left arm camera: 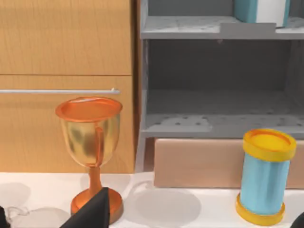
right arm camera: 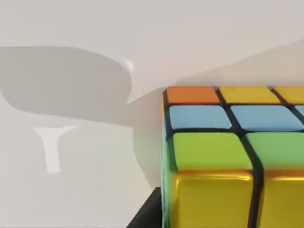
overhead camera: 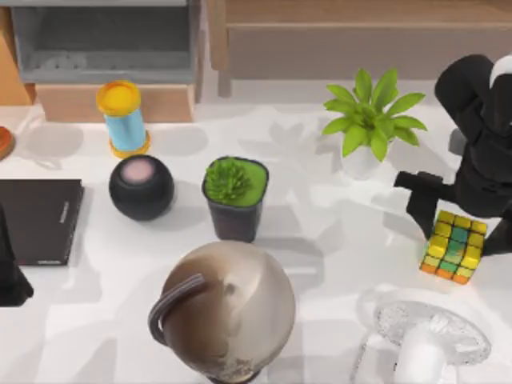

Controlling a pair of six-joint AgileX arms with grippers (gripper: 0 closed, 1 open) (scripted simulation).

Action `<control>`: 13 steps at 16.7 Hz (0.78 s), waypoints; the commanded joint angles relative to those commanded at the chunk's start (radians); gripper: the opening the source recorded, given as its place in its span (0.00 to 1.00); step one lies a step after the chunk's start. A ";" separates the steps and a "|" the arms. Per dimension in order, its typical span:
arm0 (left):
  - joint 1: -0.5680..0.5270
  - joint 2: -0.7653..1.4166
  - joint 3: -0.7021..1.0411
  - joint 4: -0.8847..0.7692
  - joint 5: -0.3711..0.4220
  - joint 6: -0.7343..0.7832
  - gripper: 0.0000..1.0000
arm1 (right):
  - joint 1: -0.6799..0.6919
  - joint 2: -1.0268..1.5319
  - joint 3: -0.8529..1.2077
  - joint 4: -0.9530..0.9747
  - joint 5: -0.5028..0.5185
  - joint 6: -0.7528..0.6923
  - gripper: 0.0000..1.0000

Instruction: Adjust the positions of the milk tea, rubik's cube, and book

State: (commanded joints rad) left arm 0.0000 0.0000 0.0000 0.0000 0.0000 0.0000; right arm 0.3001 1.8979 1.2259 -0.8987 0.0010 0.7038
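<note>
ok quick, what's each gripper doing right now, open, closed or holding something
Left gripper: at the table's left edge beside the black book; cannot be told.
Right gripper: at the rubik's cube; grip cannot be told.

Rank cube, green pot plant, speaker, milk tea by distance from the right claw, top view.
From the right claw, at the table's right:
1. Cube, right beside it.
2. Green pot plant, mid-table.
3. Speaker, left of the pot.
4. Milk tea, far left, at the back.

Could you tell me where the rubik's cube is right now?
The rubik's cube sits on the table's right side in the top view, beside the right gripper and behind the white mushroom lamp.
</note>
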 joint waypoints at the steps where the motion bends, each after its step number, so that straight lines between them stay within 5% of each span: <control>1: 0.000 0.000 0.000 0.000 0.000 0.000 1.00 | 0.000 0.000 0.000 0.000 0.000 0.000 0.25; 4: 0.000 0.000 0.000 0.000 0.000 0.000 1.00 | 0.000 0.000 0.000 0.000 0.000 0.000 0.02; 13: 0.000 0.000 0.000 0.000 0.000 0.000 1.00 | -0.002 -0.002 0.000 0.000 0.001 0.001 0.00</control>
State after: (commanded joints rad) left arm 0.0000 0.0000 0.0000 0.0000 0.0000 0.0000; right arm 0.2982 1.8958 1.2263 -0.8988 0.0016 0.7046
